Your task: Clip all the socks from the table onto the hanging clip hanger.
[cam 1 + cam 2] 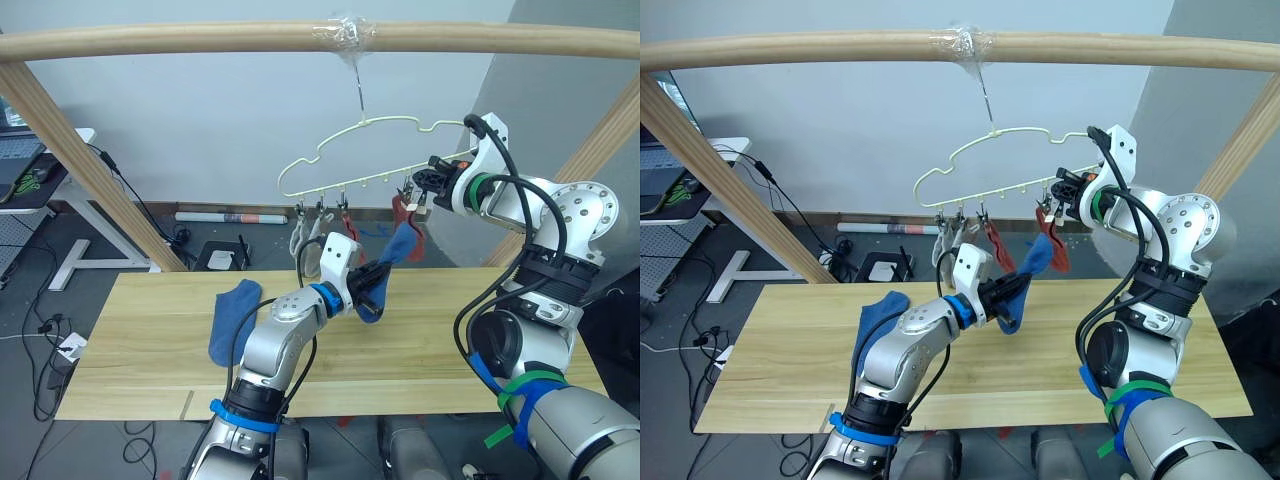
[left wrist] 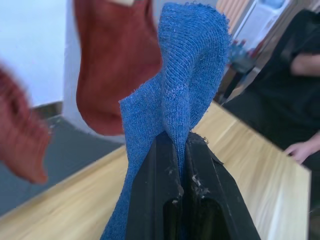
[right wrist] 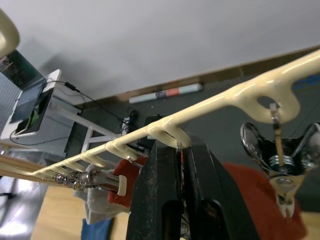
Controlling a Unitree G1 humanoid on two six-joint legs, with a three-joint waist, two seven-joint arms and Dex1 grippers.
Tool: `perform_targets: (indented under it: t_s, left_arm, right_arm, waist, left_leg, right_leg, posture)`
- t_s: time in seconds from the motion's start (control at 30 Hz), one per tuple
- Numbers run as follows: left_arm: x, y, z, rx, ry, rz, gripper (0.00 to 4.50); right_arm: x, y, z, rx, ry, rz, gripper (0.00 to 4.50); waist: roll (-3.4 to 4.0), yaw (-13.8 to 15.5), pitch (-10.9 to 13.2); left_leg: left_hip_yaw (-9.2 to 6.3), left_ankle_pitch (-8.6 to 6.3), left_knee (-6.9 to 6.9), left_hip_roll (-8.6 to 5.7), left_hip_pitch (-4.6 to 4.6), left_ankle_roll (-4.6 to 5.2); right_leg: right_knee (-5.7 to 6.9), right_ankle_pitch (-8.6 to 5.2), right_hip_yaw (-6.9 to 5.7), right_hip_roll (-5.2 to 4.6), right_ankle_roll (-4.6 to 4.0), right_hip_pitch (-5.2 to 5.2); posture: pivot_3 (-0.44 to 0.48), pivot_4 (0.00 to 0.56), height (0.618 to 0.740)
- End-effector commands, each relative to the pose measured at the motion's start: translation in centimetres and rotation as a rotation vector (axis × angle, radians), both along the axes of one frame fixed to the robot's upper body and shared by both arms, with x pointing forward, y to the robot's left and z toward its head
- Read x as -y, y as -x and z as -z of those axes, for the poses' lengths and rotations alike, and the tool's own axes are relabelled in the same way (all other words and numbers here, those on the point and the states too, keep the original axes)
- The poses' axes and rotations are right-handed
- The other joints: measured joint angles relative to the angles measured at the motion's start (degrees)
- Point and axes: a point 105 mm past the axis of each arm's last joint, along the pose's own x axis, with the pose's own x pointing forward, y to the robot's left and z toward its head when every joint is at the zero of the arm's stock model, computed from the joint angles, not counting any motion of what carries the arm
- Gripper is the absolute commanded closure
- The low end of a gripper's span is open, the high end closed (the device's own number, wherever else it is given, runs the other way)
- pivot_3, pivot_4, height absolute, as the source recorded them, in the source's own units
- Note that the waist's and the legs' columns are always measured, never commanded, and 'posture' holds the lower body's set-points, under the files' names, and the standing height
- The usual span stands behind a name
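— Where's the blue sock (image 1: 395, 255)?
— My left gripper (image 1: 377, 277) is clamped on it, raised below the clip hanger (image 1: 372, 160). My right gripper (image 1: 428, 183) pinches a clip; next, feed the cuff in

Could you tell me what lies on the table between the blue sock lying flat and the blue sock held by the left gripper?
Bare table; nothing lies between the flat blue sock and the held blue sock in the left gripper, per the eye views.

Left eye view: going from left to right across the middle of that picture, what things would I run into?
Blue sock lying on the table → grey socks clipped to the hanger → blue sock held up in the left gripper → right gripper at the hanger's bar.
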Motion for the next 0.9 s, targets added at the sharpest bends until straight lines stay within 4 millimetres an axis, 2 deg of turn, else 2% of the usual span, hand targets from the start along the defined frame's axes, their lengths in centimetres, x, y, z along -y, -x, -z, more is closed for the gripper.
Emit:
perform_targets:
  t_s: [0.03,0.33,0.5,0.8,0.9]
  left_arm:
    - [0.9,-0.5,-1.8,0.035,0.052,0.005,4.48]
    - [1.2,-0.8,-2.3,0.050,0.062,0.008,4.48]
    - [1.1,-1.1,-3.2,0.061,0.103,0.002,4.48]
    - [1.8,-0.2,-4.4,0.060,0.167,0.064,4.48]
    - [1.9,0.0,-4.3,0.058,0.159,0.068,4.50]
  right_arm:
    - [0.6,0.5,-0.4,-0.014,-0.014,0.038,4.50]
    - [0.1,0.8,-0.2,-0.017,-0.020,0.038,4.50]
    - [-0.2,0.9,0.0,-0.019,-0.017,0.025,4.50]
    - [-0.3,0.8,-0.1,-0.016,-0.011,0.010,4.50]
    - [-0.4,0.8,-0.2,-0.010,-0.029,0.002,3.66]
  waist:
    - [0.00,0.00,0.00]
    - [0.01,-0.16,0.01]
    - [0.01,-0.16,0.01]
    - [0.02,-0.21,0.01]
    - [0.02,-0.24,0.01]
  left_leg:
    - [0.00,0.00,0.01,0.00,-0.01,0.00]
    - [0.00,0.00,-0.01,0.00,-0.02,0.00]
    - [0.00,0.00,-0.01,0.00,-0.02,0.00]
    - [0.00,0.00,-0.02,0.00,-0.04,0.00]
    - [0.00,0.00,-0.01,0.00,-0.04,0.00]
  right_leg:
    - [0.00,-0.08,0.00,0.00,0.13,0.00]
    - [-0.02,-0.09,0.00,0.00,0.12,-0.02]
    - [-0.01,-0.09,0.00,0.00,0.12,-0.03]
    - [-0.03,-0.09,0.00,0.00,0.12,-0.04]
    - [-0.03,-0.09,0.00,0.00,0.12,-0.04]
  posture:
    - [-0.018,0.216,0.740]
    - [-0.029,0.217,0.740]
    - [-0.025,0.214,0.740]
    - [-0.022,0.213,0.740]
    - [-0.025,0.211,0.740]
